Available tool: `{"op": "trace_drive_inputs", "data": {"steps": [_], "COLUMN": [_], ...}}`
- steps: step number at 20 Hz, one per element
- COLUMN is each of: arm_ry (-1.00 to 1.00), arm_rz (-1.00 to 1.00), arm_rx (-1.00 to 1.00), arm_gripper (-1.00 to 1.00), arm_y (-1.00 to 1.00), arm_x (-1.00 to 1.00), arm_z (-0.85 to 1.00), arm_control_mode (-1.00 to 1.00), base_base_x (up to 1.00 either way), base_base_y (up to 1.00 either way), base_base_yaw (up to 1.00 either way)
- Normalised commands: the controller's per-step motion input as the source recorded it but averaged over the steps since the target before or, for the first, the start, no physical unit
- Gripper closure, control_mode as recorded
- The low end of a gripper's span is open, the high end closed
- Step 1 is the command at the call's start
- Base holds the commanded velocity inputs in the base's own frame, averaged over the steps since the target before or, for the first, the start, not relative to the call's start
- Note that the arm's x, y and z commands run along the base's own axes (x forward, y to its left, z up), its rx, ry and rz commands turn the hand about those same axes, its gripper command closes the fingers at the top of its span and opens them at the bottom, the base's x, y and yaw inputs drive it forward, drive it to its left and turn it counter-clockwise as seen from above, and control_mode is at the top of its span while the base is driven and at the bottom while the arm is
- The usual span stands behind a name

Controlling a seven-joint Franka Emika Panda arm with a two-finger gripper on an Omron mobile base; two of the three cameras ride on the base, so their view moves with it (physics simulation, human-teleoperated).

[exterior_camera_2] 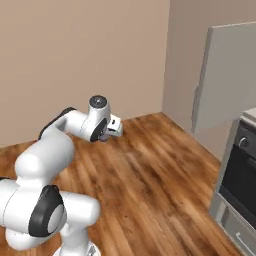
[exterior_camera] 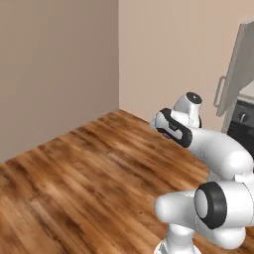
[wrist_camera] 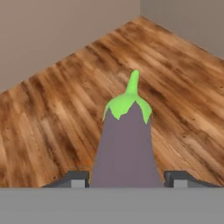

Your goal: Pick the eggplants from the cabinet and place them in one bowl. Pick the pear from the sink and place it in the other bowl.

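Note:
A purple eggplant [wrist_camera: 124, 148] with a green cap and stem fills the middle of the hand view, stem pointing away from the hand. My gripper [wrist_camera: 127, 178] is shut on its body, one dark fingertip [wrist_camera: 74, 179] on each side. In the right base view the gripper [exterior_camera_2: 113, 128] hangs over bare wooden floor, with a bit of purple beneath the hand. The left base view shows the white hand [exterior_camera: 191, 106] from behind, fingers hidden. The pear, the sink and the bowls are out of view.
A grey door panel [exterior_camera_2: 225, 80] [exterior_camera: 238, 69] with a handle stands open at the right. Below it is a dark oven front [exterior_camera_2: 240, 175] [exterior_camera: 243, 119]. Beige walls meet in a corner ahead, and wooden floor [exterior_camera_2: 150, 170] stretches under the arm.

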Motion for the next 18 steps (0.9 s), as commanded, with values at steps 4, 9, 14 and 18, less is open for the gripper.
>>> {"op": "trace_drive_inputs", "data": {"steps": [4,9,14,18], "arm_ry": [0.0,0.0,0.0,0.0], "arm_rz": [0.0,0.0,0.0,0.0], "arm_rx": [0.0,0.0,0.0,0.0], "arm_gripper": [1.0,1.0,1.0,1.0], "arm_y": [0.0,0.0,0.0,0.0], "arm_x": [0.0,0.0,0.0,0.0], "arm_z": [0.0,0.0,0.0,0.0], "arm_control_mode": [1.0,1.0,1.0,1.0], "base_base_x": [-0.28,-0.41,-0.41,-0.46], "base_base_y": [0.3,0.12,0.08,0.07], "base_base_yaw": [0.64,0.63,0.65,0.67]}}
